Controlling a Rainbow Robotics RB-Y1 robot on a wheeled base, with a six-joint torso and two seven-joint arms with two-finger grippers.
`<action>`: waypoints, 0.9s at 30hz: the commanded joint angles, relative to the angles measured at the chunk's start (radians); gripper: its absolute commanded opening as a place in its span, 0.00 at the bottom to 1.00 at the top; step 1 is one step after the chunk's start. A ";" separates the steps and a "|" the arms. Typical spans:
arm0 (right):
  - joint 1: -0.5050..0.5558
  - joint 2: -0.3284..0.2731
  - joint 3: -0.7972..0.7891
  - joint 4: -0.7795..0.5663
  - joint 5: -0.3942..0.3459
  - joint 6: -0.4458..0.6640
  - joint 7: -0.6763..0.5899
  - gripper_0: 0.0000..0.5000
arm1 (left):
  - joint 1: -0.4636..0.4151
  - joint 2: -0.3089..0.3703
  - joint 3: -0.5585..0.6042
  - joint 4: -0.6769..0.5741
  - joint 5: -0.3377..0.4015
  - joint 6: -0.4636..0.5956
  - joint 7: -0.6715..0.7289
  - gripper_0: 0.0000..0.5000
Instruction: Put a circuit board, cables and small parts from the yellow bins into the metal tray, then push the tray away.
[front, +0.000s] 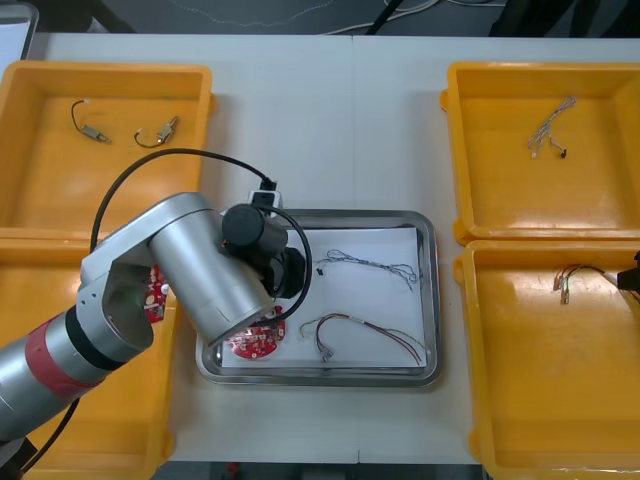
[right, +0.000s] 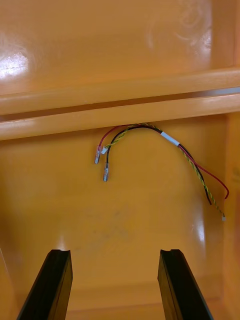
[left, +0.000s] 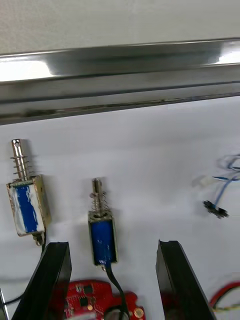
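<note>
— Are we nearly done?

— We think so. The tray (front: 340, 214) sits in the middle of the table. In it we see a board (front: 255, 343) at 7 o'clock, a blue-white cable (front: 370, 264) at 1 o'clock and a red cable (front: 360, 322) at 5 o'clock. Two parts (left: 102, 235) lie in there too.

— So what is left?

— Pushing the tray away, we guess (unless more things should go in; the bins have more).

— Where is the left gripper (left: 112, 245)?

— Over the tray's 9 o'clock side. Its fingers stand wide apart and hold nothing. One part lies between them, the other just outside one finger. The arm reaches in from 8 o'clock on the table.

— And the right gripper (right: 114, 252)?

— At 3 o'clock on the table, over the near right bin (front: 540, 380). Its fingers are apart and empty too. A spare cable (right: 170, 140) lies in that bin, ahead of the fingers and not touching them.
</note>
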 joint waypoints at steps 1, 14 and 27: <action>0.006 0.016 0.014 -0.028 -0.004 0.003 0.039 1.00 | -0.032 0.002 0.110 -0.124 0.085 0.077 0.077 1.00; -0.085 -0.013 0.178 -0.035 -0.026 0.003 0.066 1.00 | -0.041 0.077 0.340 -0.253 0.280 0.223 0.063 1.00; -0.180 -0.020 0.396 -0.035 -0.047 0.003 0.333 1.00 | -0.035 0.228 0.492 -0.253 0.373 0.329 0.030 1.00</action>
